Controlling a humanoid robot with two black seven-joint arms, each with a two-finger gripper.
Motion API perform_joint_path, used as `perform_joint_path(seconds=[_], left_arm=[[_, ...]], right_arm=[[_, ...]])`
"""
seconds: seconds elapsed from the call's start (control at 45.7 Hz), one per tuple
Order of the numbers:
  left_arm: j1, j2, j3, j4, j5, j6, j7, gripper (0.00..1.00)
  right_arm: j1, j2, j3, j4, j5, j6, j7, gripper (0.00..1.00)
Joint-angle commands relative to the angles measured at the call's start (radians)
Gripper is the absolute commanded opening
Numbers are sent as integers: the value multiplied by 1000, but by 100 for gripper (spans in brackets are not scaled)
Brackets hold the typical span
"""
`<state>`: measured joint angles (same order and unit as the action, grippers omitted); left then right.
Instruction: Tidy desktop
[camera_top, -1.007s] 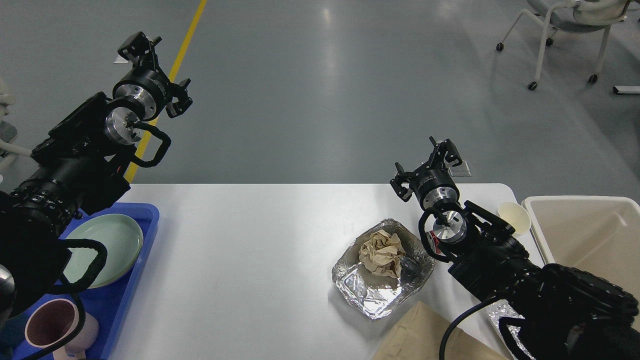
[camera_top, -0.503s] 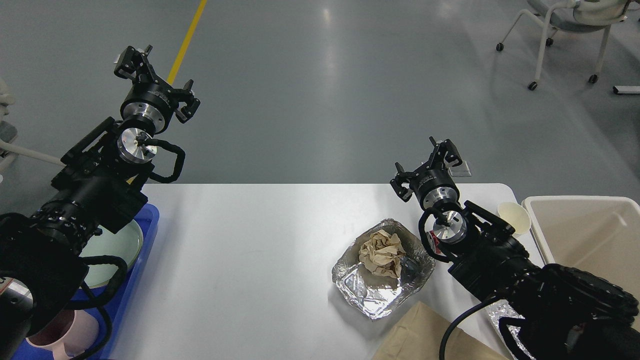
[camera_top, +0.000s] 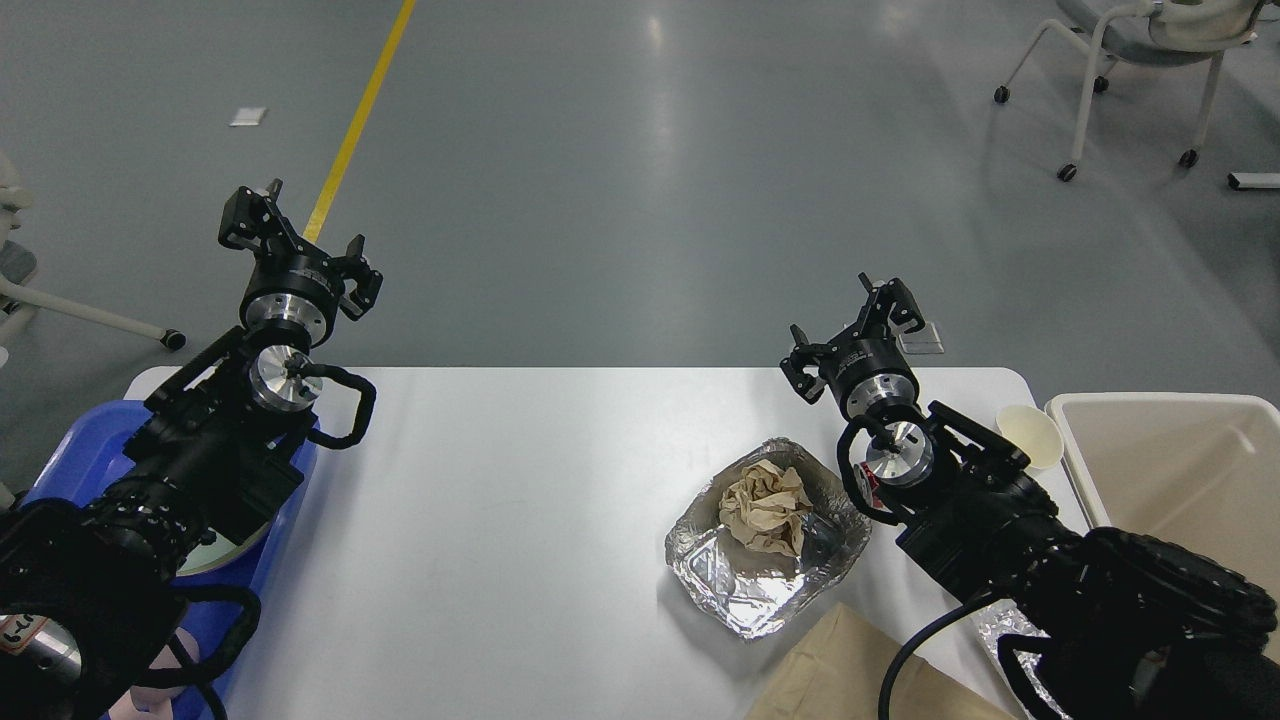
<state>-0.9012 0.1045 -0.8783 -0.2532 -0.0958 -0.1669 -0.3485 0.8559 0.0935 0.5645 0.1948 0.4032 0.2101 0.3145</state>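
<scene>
On the tabletop: a white desktop (camera_top: 500, 560) fills the lower part of the head view, its far edge running across mid-frame.
Left edge: a blue tray (camera_top: 75, 455) lies here, mostly hidden under the left arm.
Left gripper (camera_top: 292, 247): raised beyond the far left corner, fingers spread wide, holding nothing.
Right gripper (camera_top: 850, 335): poised over the far edge toward the right corner, fingers parted wide and empty.
Right of centre: a foil tray (camera_top: 745, 590) carries a crumpled brown paper ball (camera_top: 765, 505).
Near edge: a brown paper bag (camera_top: 850, 670) lies just beside the foil.
Far right corner: a paper cup (camera_top: 1030, 432) stands upright, next to a cream bin (camera_top: 1170, 470).
</scene>
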Motion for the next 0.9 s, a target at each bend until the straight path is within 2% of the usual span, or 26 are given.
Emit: perform_joint_path(seconds=[0.0, 0.066, 0.131, 0.263, 0.328, 0.569, 0.722, 0.875], left_arm=[[18, -20, 9, -1, 2, -17, -53, 100], [19, -38, 7, 0, 2, -17, -90, 100], [25, -52, 7, -1, 2, -19, -147, 100], [56, -88, 7, 0, 1, -49, -308, 100], [93, -106, 7, 0, 1, -74, -354, 100], [105, -98, 9, 0, 1, -79, -349, 100], [105, -100, 9, 2, 4, -77, -328, 100], [107, -103, 10, 0, 11, -79, -333, 100]], right_arm=[[0, 0, 0, 0, 0, 0, 0, 100], [0, 0, 0, 0, 0, 0, 0, 100], [0, 0, 0, 0, 0, 0, 0, 100], [0, 0, 0, 0, 0, 0, 0, 100], [0, 0, 0, 0, 0, 0, 0, 100], [0, 0, 0, 0, 0, 2, 0, 100], [0, 0, 0, 0, 0, 0, 0, 100], [0, 0, 0, 0, 0, 0, 0, 100]])
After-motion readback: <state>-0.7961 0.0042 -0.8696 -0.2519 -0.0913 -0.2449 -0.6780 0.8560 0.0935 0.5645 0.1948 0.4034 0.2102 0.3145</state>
